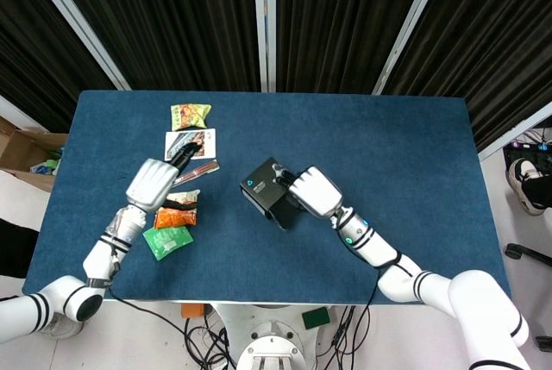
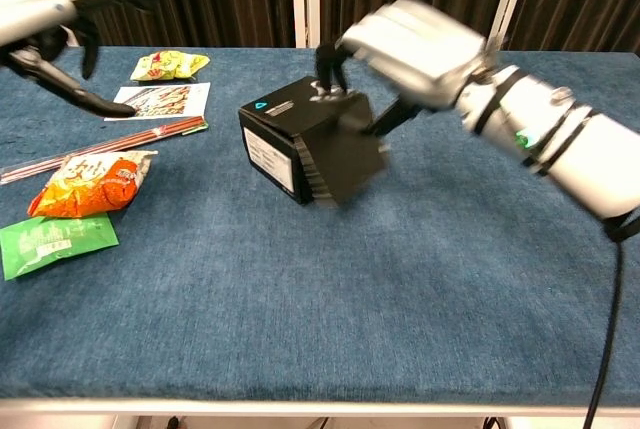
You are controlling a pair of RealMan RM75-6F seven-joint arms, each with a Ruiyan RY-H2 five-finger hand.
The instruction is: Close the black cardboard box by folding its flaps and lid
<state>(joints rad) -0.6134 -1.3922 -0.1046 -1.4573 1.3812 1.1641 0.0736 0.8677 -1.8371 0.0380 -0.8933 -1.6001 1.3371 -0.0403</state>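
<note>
The black cardboard box [image 1: 266, 192] [image 2: 290, 139] stands on the blue table [image 1: 379, 146], turned with one corner toward me and slightly tilted. My right hand [image 1: 316, 191] [image 2: 415, 44] grips it from the right. Its fingers [image 2: 328, 57] curl over the top far edge and its thumb [image 2: 392, 117] presses the right side, blurred by motion. My left hand [image 1: 151, 183] [image 2: 45, 4] hovers well left of the box, above the snack packets. It is raised, with its fingers apart and nothing in it.
Left of the box lie red striped sticks [image 1: 197, 172] [image 2: 130, 134], an orange chip bag [image 1: 175, 216] [image 2: 90, 184] and a green packet [image 1: 168, 239] [image 2: 50, 242]. Farther back are a printed card [image 1: 190, 143] [image 2: 160, 99] and a yellow-green snack bag [image 1: 190, 115] [image 2: 170, 64].
</note>
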